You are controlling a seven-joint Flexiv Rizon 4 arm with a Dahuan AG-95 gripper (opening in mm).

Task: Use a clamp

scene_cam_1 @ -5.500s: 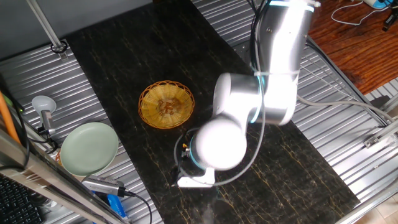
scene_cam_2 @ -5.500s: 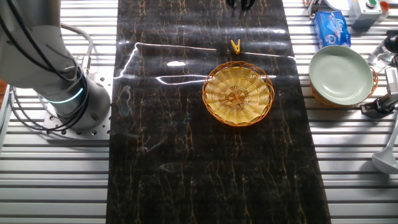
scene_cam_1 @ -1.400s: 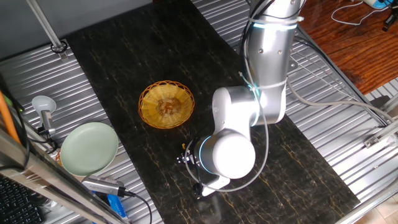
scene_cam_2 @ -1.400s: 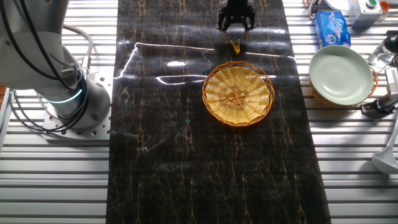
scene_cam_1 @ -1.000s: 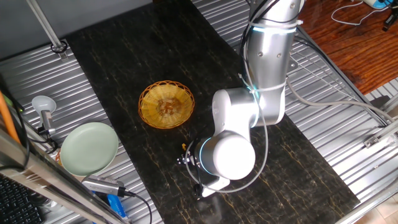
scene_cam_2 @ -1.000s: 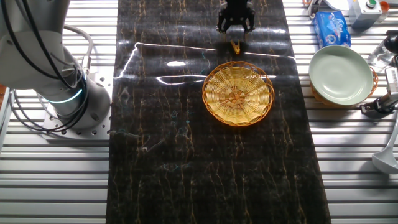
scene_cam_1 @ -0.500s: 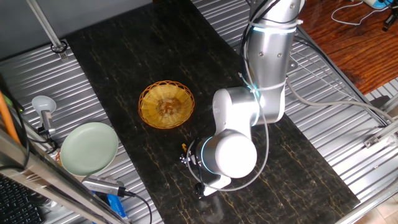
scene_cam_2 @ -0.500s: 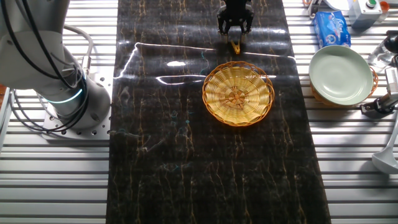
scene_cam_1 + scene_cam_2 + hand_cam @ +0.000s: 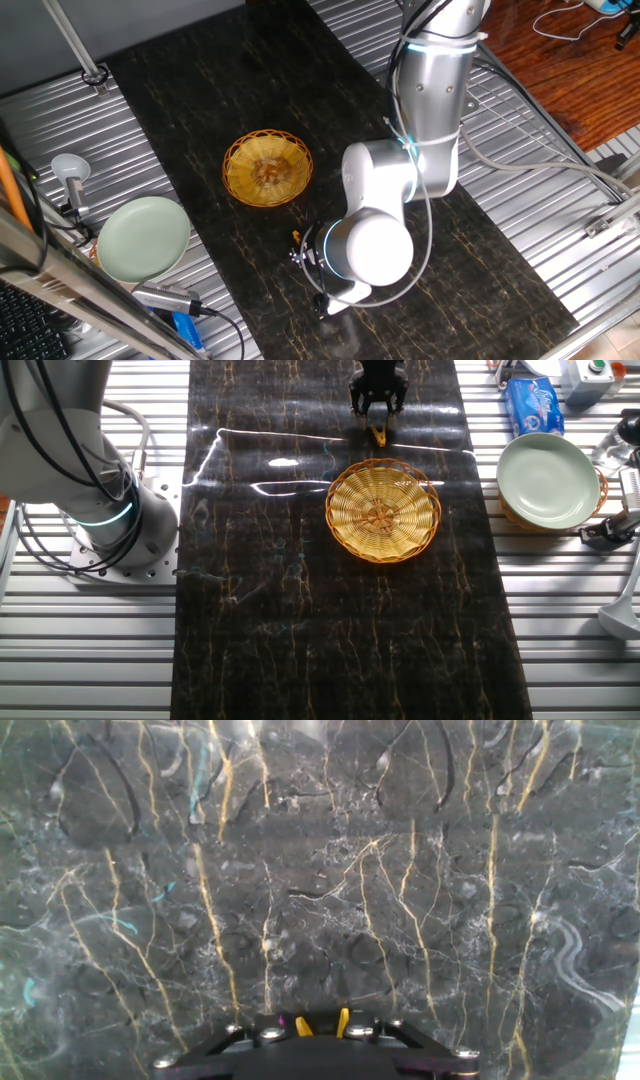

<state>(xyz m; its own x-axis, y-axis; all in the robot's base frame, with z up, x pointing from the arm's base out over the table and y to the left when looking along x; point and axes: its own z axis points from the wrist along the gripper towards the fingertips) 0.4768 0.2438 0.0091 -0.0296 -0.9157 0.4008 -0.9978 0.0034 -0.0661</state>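
The clamp [image 9: 379,433] is a tiny orange-yellow clip lying on the dark marble mat just beyond the rim of the round woven basket [image 9: 383,509]. My gripper [image 9: 378,417] is down over it, with the black fingers on either side of its upper end. In the hand view two yellow legs of the clamp [image 9: 303,1025] show between the fingers at the bottom edge, with a gap to the gripper [image 9: 322,1026] on both sides. In the fixed view from the other side the clamp [image 9: 297,237] peeks out beside the gripper [image 9: 301,253], under the arm's white wrist.
A pale green plate [image 9: 549,480] and a blue packet [image 9: 534,405] sit on the ribbed metal table at the right. The arm's base [image 9: 95,500] stands at the left. A white ladle lies near the plate [image 9: 143,238].
Over the last second the fingers have drawn in slightly around the clamp. Since half a second ago nothing has visibly moved.
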